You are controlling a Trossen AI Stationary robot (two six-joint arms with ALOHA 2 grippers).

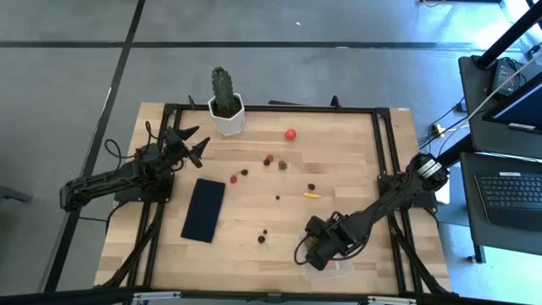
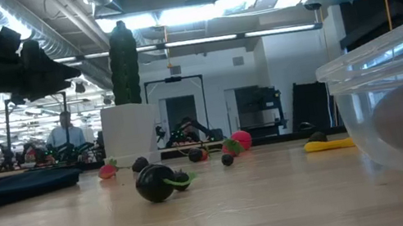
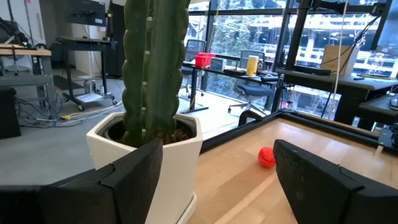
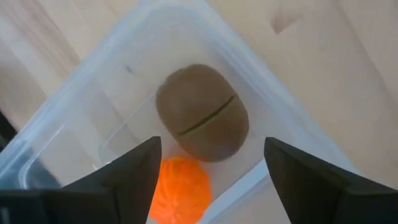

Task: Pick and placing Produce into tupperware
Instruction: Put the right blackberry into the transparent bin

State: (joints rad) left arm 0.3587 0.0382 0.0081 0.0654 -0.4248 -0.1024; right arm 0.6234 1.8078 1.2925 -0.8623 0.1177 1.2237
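While the right fingers [image 4: 211, 177] are hanging open and empty over the clear container [image 4: 93, 99] at the table's near edge, where a brown piece [image 4: 202, 121] and orange ball [image 4: 180, 190] are lying, the left fingers [image 3: 217, 180] are waiting open by the cactus [image 3: 155, 68].

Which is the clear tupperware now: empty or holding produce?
Holding produce: the tupperware contains a brown oval piece and an orange piece, seen past the right gripper's fingers.

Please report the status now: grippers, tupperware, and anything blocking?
Right gripper open above tupperware; brown piece and orange piece inside. Left gripper open beside cactus. Nothing blocking.
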